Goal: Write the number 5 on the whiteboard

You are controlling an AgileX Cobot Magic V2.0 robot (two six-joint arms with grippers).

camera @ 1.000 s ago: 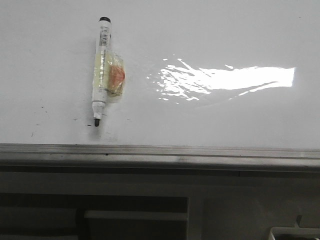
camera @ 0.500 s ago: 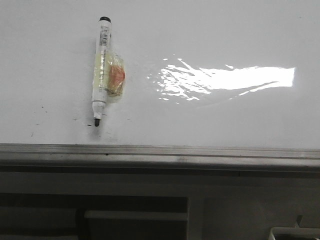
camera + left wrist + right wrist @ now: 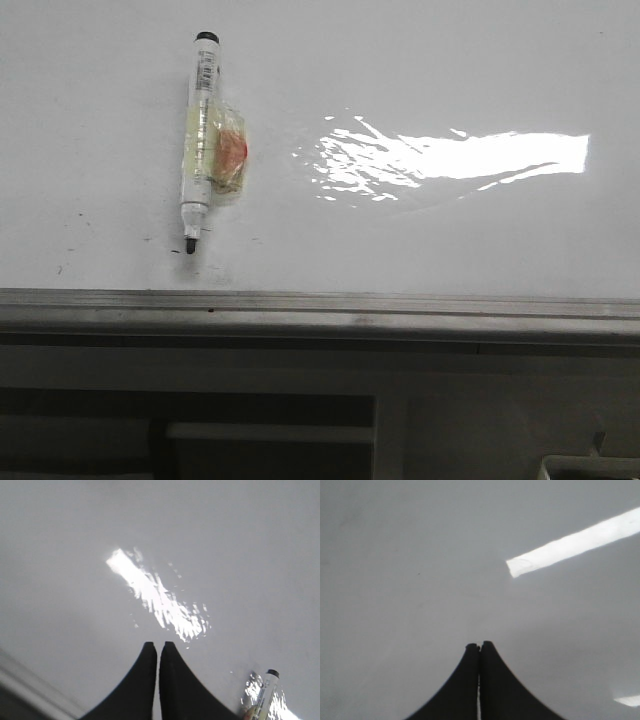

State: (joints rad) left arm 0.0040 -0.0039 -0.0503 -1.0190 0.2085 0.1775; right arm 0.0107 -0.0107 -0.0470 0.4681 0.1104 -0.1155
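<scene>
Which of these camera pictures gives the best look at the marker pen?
The front view: the marker pen lies whole on the whiteboard, from black end to tip. The left wrist view catches only its end at the picture's edge. The right wrist view shows none of it.

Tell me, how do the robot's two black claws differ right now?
The left gripper hangs over the whiteboard with the marker pen lying close beside it; the right gripper has only bare board around it. The glare under the left gripper is a broken, speckled streak, while the glare near the right gripper is a clean bright bar. What they share: both are black, both are shut with fingers together, and neither holds anything.
</scene>
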